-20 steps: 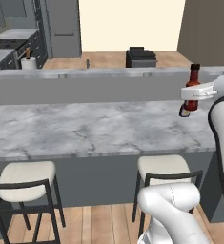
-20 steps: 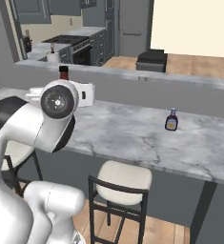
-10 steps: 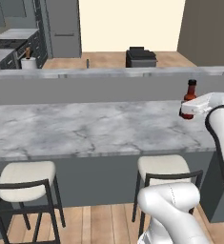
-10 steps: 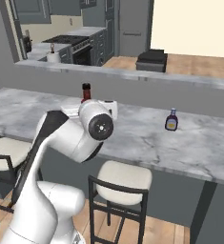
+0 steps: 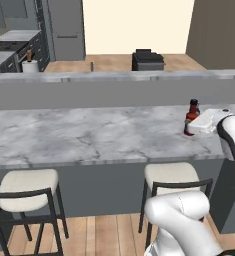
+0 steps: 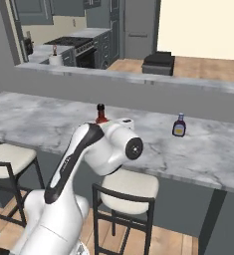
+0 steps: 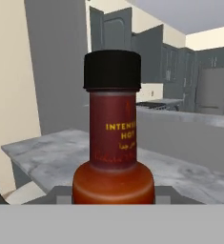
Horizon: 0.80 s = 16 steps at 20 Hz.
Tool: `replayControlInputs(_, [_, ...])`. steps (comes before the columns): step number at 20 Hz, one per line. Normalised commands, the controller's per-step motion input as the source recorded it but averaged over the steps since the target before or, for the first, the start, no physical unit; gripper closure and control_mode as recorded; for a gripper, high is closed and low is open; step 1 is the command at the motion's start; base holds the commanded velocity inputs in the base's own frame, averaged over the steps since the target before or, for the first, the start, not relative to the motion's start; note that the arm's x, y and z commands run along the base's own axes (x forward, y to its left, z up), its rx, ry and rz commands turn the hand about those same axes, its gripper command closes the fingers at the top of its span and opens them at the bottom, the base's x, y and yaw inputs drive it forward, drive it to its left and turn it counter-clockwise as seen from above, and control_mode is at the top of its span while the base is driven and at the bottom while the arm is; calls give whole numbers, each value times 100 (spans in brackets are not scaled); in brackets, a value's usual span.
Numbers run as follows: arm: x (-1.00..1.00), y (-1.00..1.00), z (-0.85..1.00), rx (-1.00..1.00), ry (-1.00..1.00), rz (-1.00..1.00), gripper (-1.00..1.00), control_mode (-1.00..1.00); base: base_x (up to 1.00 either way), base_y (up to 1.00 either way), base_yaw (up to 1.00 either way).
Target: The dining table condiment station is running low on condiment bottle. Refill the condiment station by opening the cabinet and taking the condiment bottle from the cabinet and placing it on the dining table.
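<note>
The condiment bottle (image 5: 191,115), dark red with a black cap, is held upright above the right end of the dining table (image 5: 89,137), its base clear of the marble top. My gripper (image 5: 193,127) is shut on its lower body, coming in from the right. In the hand view the condiment bottle (image 7: 113,143) is close up, held between grey fingers (image 7: 61,194). From the right base view the bottle's cap and neck (image 6: 101,113) rise just behind my arm. Grey cabinet doors (image 7: 149,45) stand open far behind.
A small blue bottle with a yellow label (image 6: 178,125) stands further right on the table. The raised grey ledge (image 5: 114,76) runs along the table's far side. Two stools (image 5: 26,190) (image 5: 176,175) sit below the front edge. A black appliance (image 5: 148,60) lies beyond.
The arm has brought the bottle down and slightly left, still in the air above the table top. The grip on it is unchanged.
</note>
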Motion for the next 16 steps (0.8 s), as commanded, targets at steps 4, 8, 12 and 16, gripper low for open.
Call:
replayControlInputs(4, [52, -38, -5, 0, 0, 15, 100, -100, 0, 0, 0])
replayControlInputs(8, [68, -20, -21, 1, 3, 7, 100, -100, 0, 0, 0])
replayControlInputs(12, [59, -10, -30, 0, 4, 8, 100, -100, 0, 0, 0])
replayControlInputs(16, [45, -3, -33, 0, 3, 5, 100, -100, 0, 0, 0])
